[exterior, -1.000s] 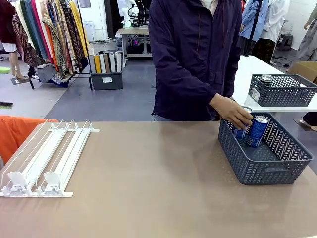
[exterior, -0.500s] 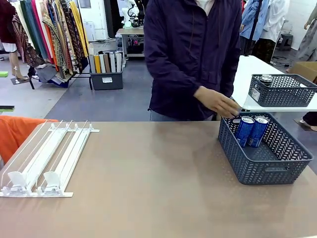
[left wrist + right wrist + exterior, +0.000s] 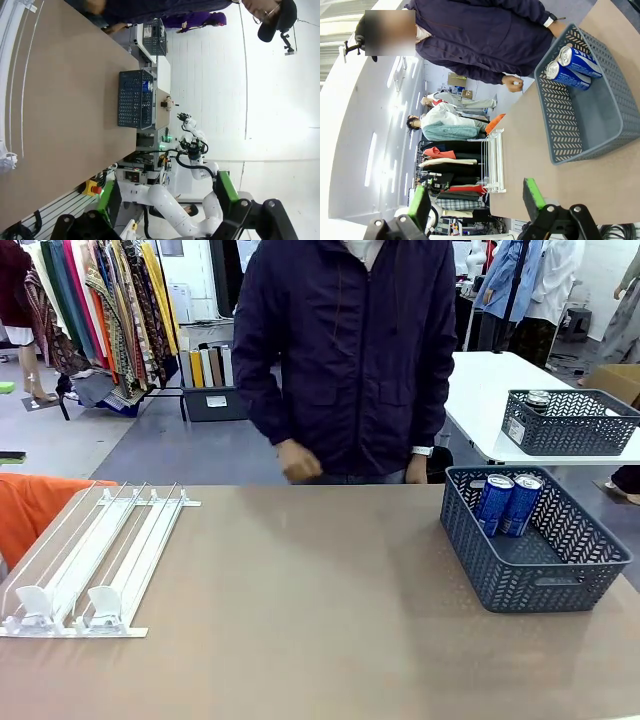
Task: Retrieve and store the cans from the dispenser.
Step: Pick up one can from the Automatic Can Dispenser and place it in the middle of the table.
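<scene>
Where basket (image 3: 560, 575) sits, two blue cans (image 3: 507, 504) inside

Brown table (image 3: 330, 610) takes up most of the shot, with a dark grey basket (image 3: 560, 585) sitting on its right side. Person in a dark jacket (image 3: 360, 350) stands at the far edge. Behind on the right, a white table (image 3: 480, 400) with another grey basket (image 3: 570, 425). Clothes rack (image 3: 100, 310) back left, orange cloth (image 3: 30, 510) at the left edge
</scene>
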You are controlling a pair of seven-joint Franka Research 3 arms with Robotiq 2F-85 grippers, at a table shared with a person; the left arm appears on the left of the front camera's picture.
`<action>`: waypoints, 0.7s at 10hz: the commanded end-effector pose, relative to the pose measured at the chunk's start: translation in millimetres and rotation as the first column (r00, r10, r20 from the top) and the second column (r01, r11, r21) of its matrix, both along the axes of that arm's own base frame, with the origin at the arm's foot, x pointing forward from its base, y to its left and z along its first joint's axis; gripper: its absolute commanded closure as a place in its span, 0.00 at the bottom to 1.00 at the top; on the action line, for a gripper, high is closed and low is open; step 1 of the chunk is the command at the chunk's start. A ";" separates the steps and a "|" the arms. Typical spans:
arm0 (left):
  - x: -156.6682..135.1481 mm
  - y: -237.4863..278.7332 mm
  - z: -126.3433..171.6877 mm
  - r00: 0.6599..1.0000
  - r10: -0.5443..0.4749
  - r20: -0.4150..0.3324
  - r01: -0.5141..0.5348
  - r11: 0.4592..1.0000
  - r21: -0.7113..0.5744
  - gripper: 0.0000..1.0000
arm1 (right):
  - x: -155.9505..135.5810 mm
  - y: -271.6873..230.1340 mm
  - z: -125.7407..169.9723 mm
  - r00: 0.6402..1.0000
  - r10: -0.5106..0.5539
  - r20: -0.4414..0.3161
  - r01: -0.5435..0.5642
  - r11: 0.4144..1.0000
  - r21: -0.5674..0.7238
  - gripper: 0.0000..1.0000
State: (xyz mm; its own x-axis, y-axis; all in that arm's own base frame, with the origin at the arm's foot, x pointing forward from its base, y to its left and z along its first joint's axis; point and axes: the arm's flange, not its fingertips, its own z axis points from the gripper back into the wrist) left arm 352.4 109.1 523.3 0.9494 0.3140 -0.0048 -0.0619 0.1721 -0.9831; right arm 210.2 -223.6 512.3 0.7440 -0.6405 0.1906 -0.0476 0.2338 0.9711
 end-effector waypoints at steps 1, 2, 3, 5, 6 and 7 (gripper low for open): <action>-2.2 0.9 0.0 1.000 -0.012 -0.004 0.012 1.000 0.004 0.00 | 2.8 0.7 1.7 0.999 -0.001 0.040 0.001 1.000 0.006 0.00; -2.2 0.9 0.0 1.000 -0.012 -0.004 0.012 1.000 0.004 0.00 | 2.8 0.7 1.7 0.999 -0.001 0.040 0.001 1.000 0.006 0.00; -2.2 0.9 0.0 1.000 -0.012 -0.004 0.012 1.000 0.004 0.00 | 2.8 0.7 1.7 0.999 -0.001 0.040 0.001 1.000 0.006 0.00; -2.2 0.9 0.0 1.000 -0.012 -0.004 0.012 1.000 0.004 0.00 | 2.8 0.7 1.7 0.999 -0.001 0.040 0.001 1.000 0.006 0.00; -2.2 0.9 0.0 1.000 -0.012 -0.004 0.012 1.000 0.004 0.00 | 2.8 0.7 1.7 0.999 -0.001 0.040 0.001 1.000 0.006 0.00; -2.2 0.9 0.0 1.000 -0.012 -0.004 0.012 1.000 0.004 0.00 | 2.8 0.7 1.7 0.999 -0.001 0.040 0.001 1.000 0.006 0.00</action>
